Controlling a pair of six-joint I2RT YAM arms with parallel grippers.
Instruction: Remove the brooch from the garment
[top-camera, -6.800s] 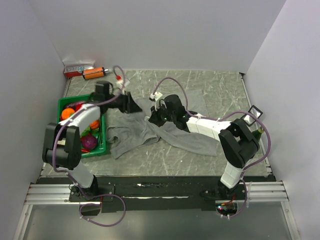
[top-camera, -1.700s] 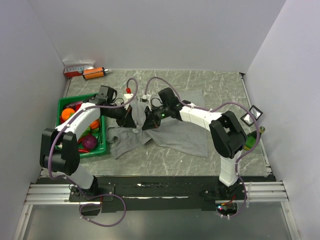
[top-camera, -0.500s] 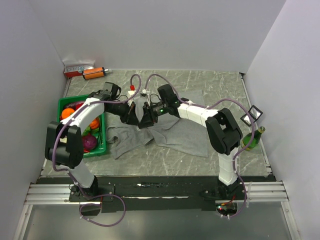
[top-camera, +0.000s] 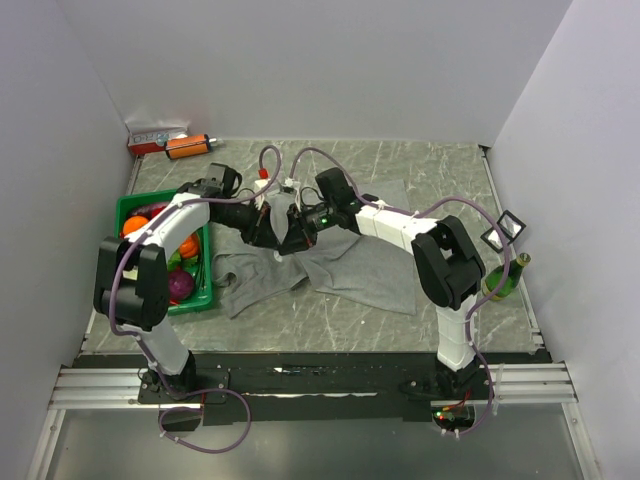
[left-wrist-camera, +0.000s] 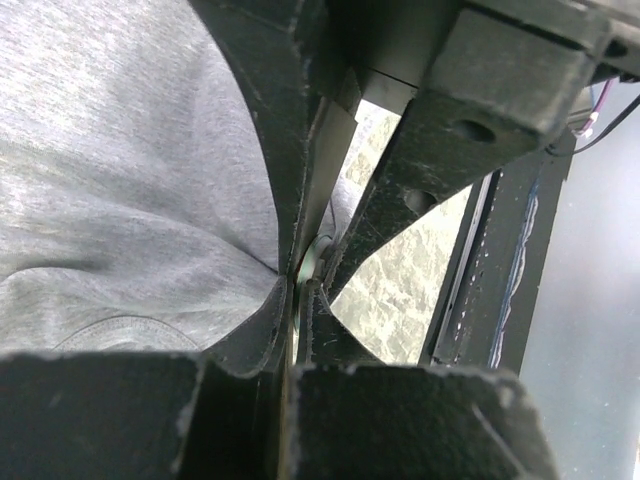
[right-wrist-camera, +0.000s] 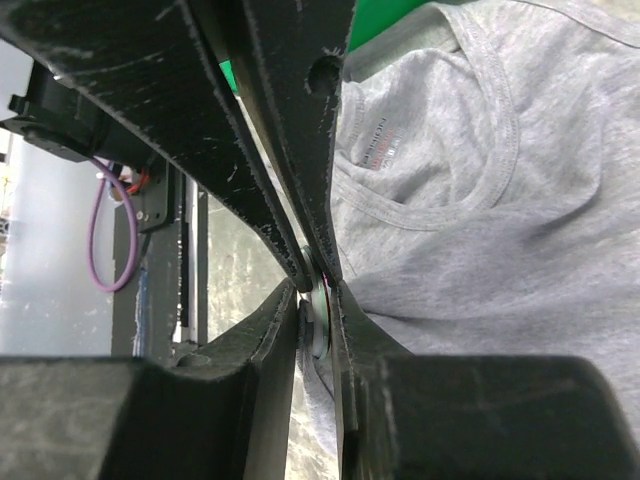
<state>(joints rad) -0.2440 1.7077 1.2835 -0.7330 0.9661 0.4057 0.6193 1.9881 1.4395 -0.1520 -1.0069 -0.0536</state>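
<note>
The grey garment lies rumpled mid-table, and a fold of it is lifted where both grippers meet. The brooch is a small whitish disc seen edge-on, pinned against the cloth. My right gripper has its fingers pressed on both faces of the disc. My left gripper is shut on the brooch rim and the garment from the opposite side. In the top view the left gripper and the right gripper are tip to tip, and the brooch shows just below them.
A green crate of fruit and vegetables stands at the left, touching the garment's edge. A green bottle and a small black frame sit at the right edge. A red-white box and an orange item lie at the back left.
The right gripper's jaws have narrowed onto the brooch. Over the earlier frames both arms came together at the centre and the cloth fold rose between them.
</note>
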